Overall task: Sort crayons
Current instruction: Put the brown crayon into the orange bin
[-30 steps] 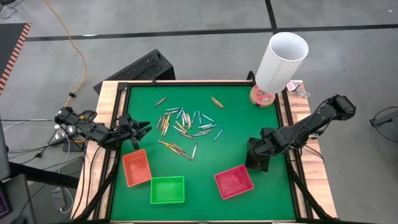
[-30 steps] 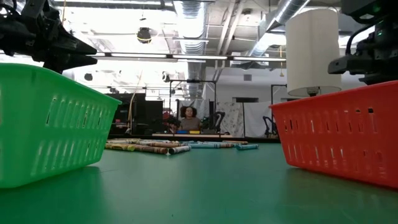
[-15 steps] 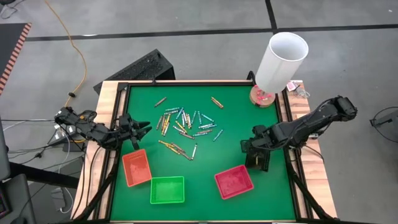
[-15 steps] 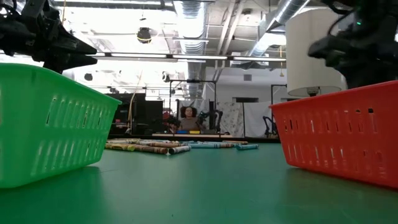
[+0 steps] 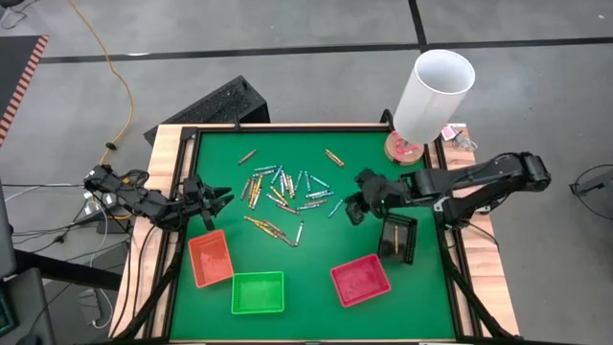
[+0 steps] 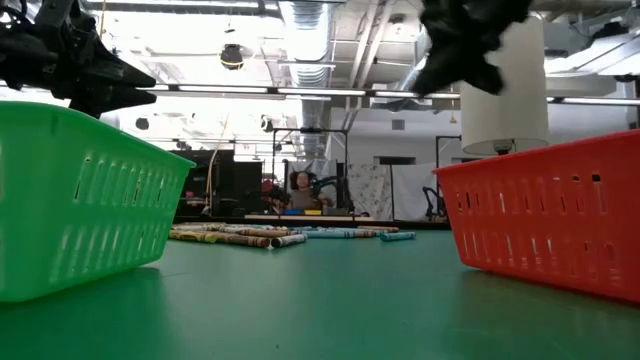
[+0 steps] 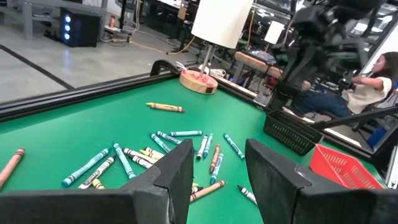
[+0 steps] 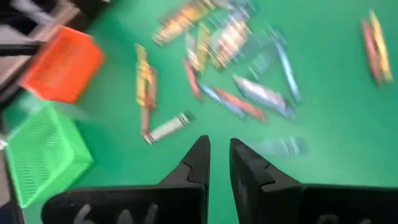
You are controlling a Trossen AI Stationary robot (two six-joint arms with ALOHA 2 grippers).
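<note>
On table (image 5: 383, 153): four trays (image 5: 360, 279), crayons (image 5: 287, 196) uncountable.

A robotics lab in an open industrial hall. Above the green-felted worktop (image 5: 316, 268), bare ducts and pipes (image 6: 305, 40) run beneath strip lights. Behind it a person (image 6: 303, 192) sits at a desk among dark equipment racks. Around it the concrete floor (image 5: 287, 29) carries black tape lines and an orange cable (image 5: 113, 72).

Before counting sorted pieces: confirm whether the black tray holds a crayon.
Yes, the black tray holds one yellowish crayon in the high view.
</note>
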